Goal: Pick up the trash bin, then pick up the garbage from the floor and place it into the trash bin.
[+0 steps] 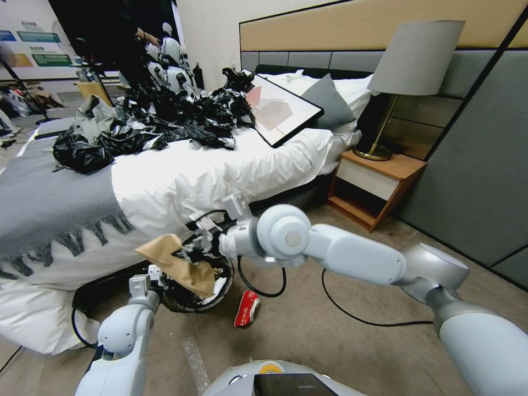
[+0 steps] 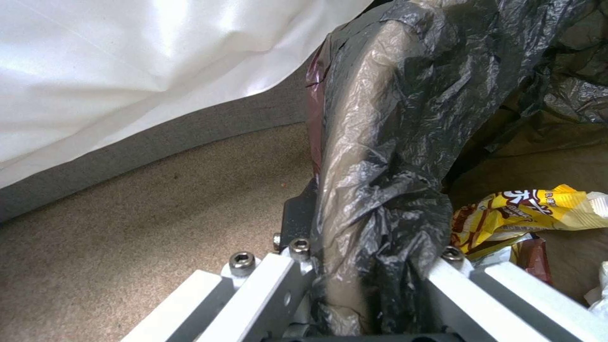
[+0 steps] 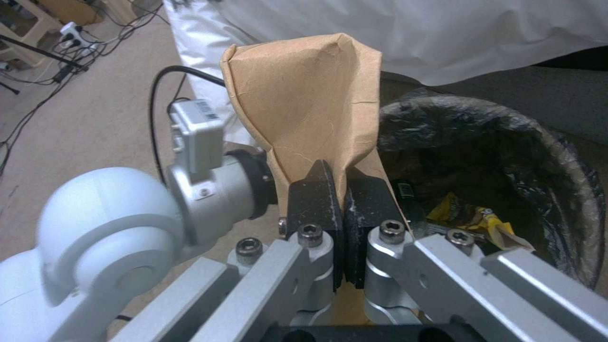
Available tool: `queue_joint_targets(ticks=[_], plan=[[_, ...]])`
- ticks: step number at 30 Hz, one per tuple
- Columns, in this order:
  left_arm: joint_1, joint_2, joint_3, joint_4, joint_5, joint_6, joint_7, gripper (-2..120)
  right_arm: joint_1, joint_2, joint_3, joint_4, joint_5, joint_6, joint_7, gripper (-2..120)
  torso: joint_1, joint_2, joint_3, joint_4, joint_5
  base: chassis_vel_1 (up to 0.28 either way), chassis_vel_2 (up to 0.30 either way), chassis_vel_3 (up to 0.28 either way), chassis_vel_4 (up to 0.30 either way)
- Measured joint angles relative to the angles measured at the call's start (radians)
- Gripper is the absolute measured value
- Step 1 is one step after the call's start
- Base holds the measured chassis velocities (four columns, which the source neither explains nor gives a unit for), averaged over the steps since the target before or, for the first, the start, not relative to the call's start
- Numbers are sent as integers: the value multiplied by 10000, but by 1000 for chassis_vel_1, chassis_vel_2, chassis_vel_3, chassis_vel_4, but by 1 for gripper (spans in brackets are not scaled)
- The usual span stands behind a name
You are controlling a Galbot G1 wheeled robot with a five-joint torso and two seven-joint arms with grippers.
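My left gripper (image 1: 155,274) is shut on the rim of the trash bin (image 1: 186,300), a round bin with a black bag liner, held just off the carpet beside the bed. The left wrist view shows that gripper (image 2: 367,289) clamping the liner-covered rim (image 2: 367,156). My right gripper (image 1: 191,252) is shut on a brown paper bag (image 1: 179,267), which hangs over the bin's mouth. In the right wrist view the gripper (image 3: 342,194) pinches the paper bag (image 3: 304,109) beside the bin (image 3: 570,156). A yellow snack packet (image 3: 472,219) lies inside. A red-and-white wrapper (image 1: 247,309) lies on the floor.
The bed (image 1: 209,170) with its hanging white duvet stands close behind the bin, with black plastic bags (image 1: 165,121) and a picture frame (image 1: 280,110) on top. A wooden nightstand (image 1: 374,184) with a lamp (image 1: 412,60) is at the right. A black cable (image 1: 352,316) trails over the carpet.
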Motion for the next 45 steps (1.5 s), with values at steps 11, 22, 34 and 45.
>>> queue_joint_targets(ticks=[11,22,34,45], plan=[[37,14,-78,73,-14,-11,19,0,-100,351,-128,-840,-616,-33,-424,0,0,0,0,1,0,0,0,0,0],[15,-9,-63,146,-15,-48,36,0,-227,435,-122,-951,-889,358,-631,37,0,0,0,1,0,0,0,0,0],[-10,-13,-64,179,-16,-72,45,0,-259,570,-112,-1137,-1083,645,-673,79,0,0,0,2,0,0,0,0,0],[-16,-9,-71,186,-17,-79,46,0,-309,519,95,-1113,-1160,684,-458,100,0,0,0,1,2,0,0,0,0]])
